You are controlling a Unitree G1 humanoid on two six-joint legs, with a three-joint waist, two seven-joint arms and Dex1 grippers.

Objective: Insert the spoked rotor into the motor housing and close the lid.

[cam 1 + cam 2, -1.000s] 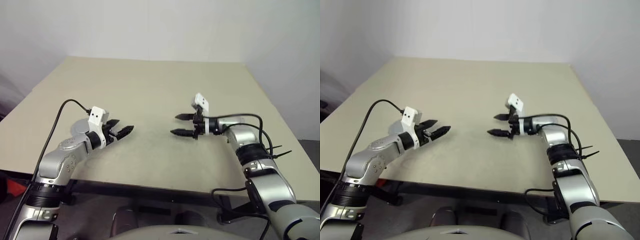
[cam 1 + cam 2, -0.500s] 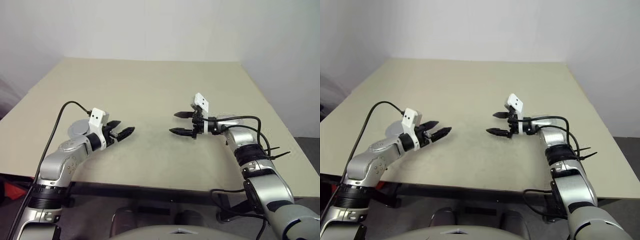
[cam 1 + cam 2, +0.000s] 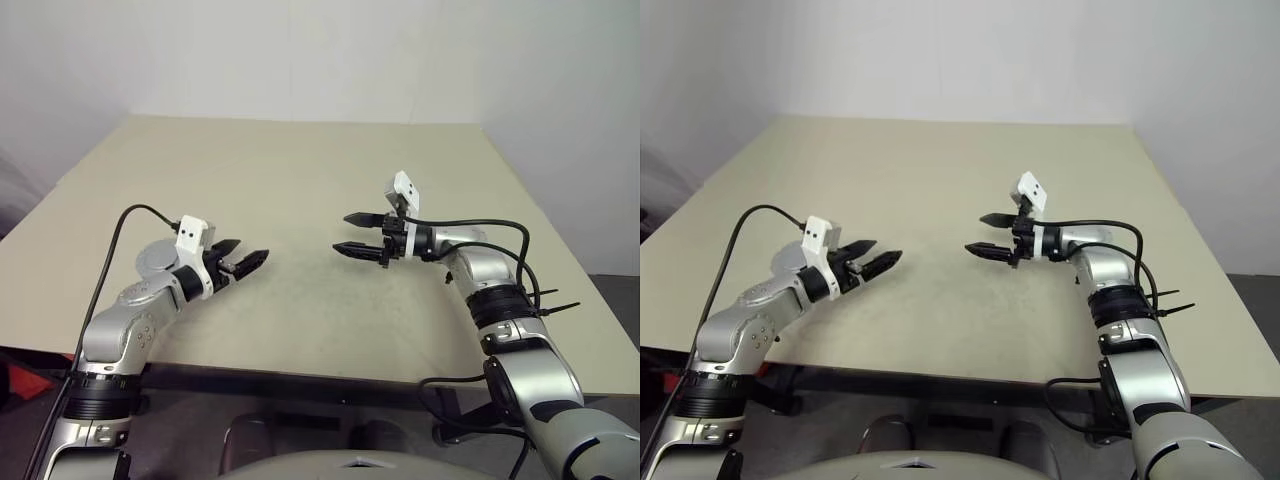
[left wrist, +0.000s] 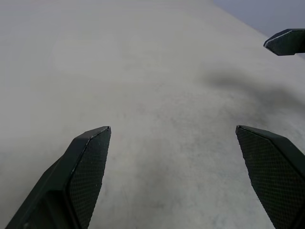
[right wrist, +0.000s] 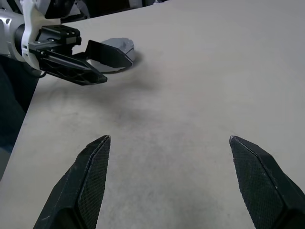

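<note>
A round grey part could be made out on the table beside the left pincer. The left pincer (image 3: pixel 246 262) hung spread wide and empty over the beige tabletop (image 3: pixel 300 170). Facing it, well apart, the right pincer (image 3: pixel 350 234) hung equally wide and empty over the tabletop.

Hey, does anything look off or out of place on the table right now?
Nothing is spilled, askew or damaged. The left gripper and right gripper hang open above the beige table, facing each other and holding nothing.
</note>
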